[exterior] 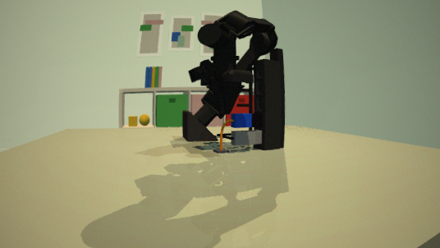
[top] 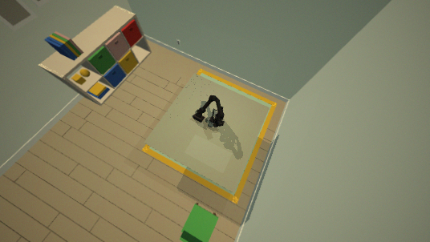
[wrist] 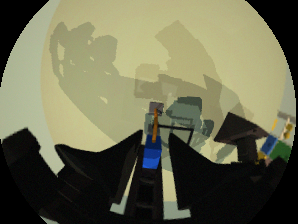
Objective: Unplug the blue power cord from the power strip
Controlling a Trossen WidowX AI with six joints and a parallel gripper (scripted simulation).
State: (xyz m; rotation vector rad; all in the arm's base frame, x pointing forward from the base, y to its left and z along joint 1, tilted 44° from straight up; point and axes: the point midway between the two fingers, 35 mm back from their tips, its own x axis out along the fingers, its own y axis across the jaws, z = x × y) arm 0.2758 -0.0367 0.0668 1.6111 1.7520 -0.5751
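The blue plug sits low against a tall dark upright block with slots, apparently the power strip. An orange cord runs from the plug down to a small dark foot. My gripper is partly open, with its fingertips on either side of the plug in the wrist view. It points down over the plug and strip, and I see no finger closed on the plug. In the exterior view the dark arm links overlap, so I cannot pick out the fingertips or tell their height.
A grey block lies below the plug at the strip's foot. A dark wedge-shaped base stands to its left. A shelf with coloured bins stands on the floor beyond the pale work surface, and a green chair is nearby.
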